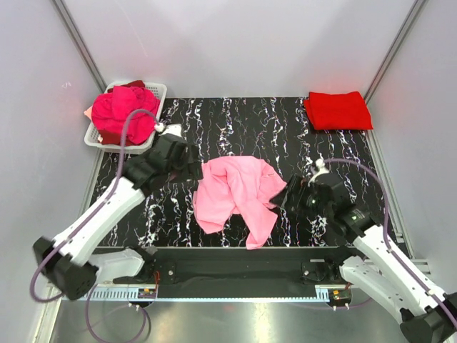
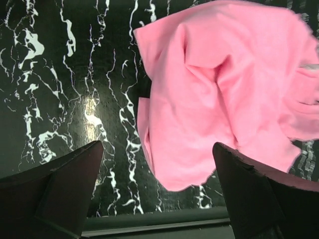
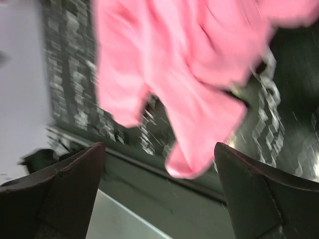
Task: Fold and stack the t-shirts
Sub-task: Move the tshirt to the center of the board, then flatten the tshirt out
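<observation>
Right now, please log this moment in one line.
pink shirt: crumpled, centre | red shirt: folded, far right | left fingers: open | right fingers: open

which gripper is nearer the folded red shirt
Right. The right gripper sits nearward and slightly left of the red shirt; the left gripper is far left, beyond the pink shirt.

This is probably a robotics lab test cell rather than a home. Plain white panels (image 1: 235, 43) are enclosing a black marbled table (image 1: 235, 121), aluminium struts (image 1: 79, 36) are framing the corners, and purple cables (image 1: 122, 143) are trailing from two arms (image 1: 100, 214) standing on a black base bar (image 1: 235, 270).
</observation>
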`<state>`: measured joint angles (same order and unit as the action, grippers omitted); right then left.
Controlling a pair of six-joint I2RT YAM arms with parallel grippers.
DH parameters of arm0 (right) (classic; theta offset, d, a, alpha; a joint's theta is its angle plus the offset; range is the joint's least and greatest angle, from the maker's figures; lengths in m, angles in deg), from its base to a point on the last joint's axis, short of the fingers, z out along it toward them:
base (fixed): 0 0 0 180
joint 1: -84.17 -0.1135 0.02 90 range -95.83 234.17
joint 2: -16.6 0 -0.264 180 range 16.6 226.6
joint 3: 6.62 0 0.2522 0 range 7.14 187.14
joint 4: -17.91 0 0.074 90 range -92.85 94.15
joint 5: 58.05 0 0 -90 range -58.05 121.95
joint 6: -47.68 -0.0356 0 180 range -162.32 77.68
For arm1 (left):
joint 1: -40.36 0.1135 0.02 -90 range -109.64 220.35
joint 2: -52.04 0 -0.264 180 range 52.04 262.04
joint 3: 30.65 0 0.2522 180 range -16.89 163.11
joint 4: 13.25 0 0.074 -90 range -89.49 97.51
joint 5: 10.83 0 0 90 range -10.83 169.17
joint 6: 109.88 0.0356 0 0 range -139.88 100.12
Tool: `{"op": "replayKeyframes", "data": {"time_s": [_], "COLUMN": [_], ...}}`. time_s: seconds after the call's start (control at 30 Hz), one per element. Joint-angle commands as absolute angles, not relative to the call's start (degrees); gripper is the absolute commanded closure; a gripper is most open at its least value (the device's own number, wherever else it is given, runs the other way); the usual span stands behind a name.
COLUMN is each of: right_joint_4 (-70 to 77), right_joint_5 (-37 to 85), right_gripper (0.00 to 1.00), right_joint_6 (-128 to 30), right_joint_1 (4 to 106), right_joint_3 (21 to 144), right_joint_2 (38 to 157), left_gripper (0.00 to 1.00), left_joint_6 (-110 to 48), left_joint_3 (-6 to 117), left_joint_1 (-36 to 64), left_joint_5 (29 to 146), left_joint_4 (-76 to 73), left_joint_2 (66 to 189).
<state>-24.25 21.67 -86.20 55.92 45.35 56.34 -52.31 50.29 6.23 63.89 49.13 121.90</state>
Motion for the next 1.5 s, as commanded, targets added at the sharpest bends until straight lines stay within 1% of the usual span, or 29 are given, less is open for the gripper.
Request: {"op": "replayKeyframes", "data": {"time_s": [0.0,0.1,0.2,0.23,0.33,0.43,0.6,0.63,0.7,0.8,0.83,0.9,0.97,1.03,1.13,1.17,1.3,1.37,1.47], "right_joint_4": [-37.03,-39.01,-34.72,-33.74,-29.35,-27.58,-23.53,-23.80,-23.71,-23.80,-23.71,-23.36,-23.62,-24.15,-24.15,-24.15,-22.22,-19.51,-14.06], "right_joint_5": [22.62,24.13,20.71,20.18,20.00,23.42,22.28,22.63,23.07,23.43,23.43,23.25,22.81,22.20,21.67,21.50,17.38,13.68,10.86], "right_gripper": [0.03,0.07,0.10,0.11,0.13,0.15,0.21,0.24,0.27,0.33,0.38,0.44,0.53,0.56,0.71,0.82,1.00,1.00,1.00], "right_joint_6": [-90.75,-90.93,-90.40,-90.05,-87.86,-86.19,-84.07,-83.37,-83.02,-82.23,-81.70,-81.00,-79.77,-78.89,-78.18,-78.01,-79.14,-81.16,-87.22], "right_joint_1": [53.41,53.41,53.41,53.41,53.41,53.41,53.41,53.49,53.41,53.41,53.41,53.41,53.41,53.41,53.41,53.32,53.23,52.45,47.88], "right_joint_3": [42.30,39.67,37.73,37.72,38.34,40.97,45.80,46.77,48.53,50.29,50.64,51.69,52.66,53.37,53.54,53.46,52.32,50.65,48.28], "right_joint_2": [55.80,55.53,61.31,65.60,72.92,79.16,91.36,92.61,94.89,97.79,98.42,99.73,100.79,102.02,102.12,102.03,100.71,99.22,98.42], "left_gripper": [0.01,0.01,0.01,0.01,0.01,0.01,0.01,0.01,0.01,0.01,0.01,0.01,0.01,0.01,0.01,0.01,0.01,0.01,0.01], "left_joint_6": [-54.25,-54.51,-55.04,-55.21,-54.26,-52.76,-51.26,-51.00,-50.91,-50.65,-50.65,-50.91,-50.82,-50.91,-51.17,-51.09,-51.26,-51.44,-51.52], "left_joint_3": [49.65,46.14,42.44,41.31,39.81,38.66,37.34,37.17,36.38,35.76,35.67,35.32,35.06,34.88,34.62,34.44,34.17,34.09,34.26], "left_joint_1": [5.99,5.90,5.81,5.90,5.90,5.90,5.90,5.90,5.90,5.90,5.90,5.90,5.90,5.90,5.90,5.90,5.90,5.90,5.90], "left_joint_5": [63.27,64.14,64.23,64.23,64.32,64.41,63.62,63.18,62.30,62.74,62.74,62.48,62.48,62.48,62.39,62.30,62.12,61.77,61.42], "left_joint_4": [49.37,50.25,50.78,51.39,52.01,52.45,53.94,54.47,54.56,53.42,53.33,53.16,52.72,52.72,52.37,52.28,52.01,52.10,52.19], "left_joint_2": [113.32,108.14,104.09,103.37,100.82,99.15,95.99,95.37,93.79,91.94,91.77,91.50,91.41,91.59,91.06,90.97,90.53,90.62,91.06]}}
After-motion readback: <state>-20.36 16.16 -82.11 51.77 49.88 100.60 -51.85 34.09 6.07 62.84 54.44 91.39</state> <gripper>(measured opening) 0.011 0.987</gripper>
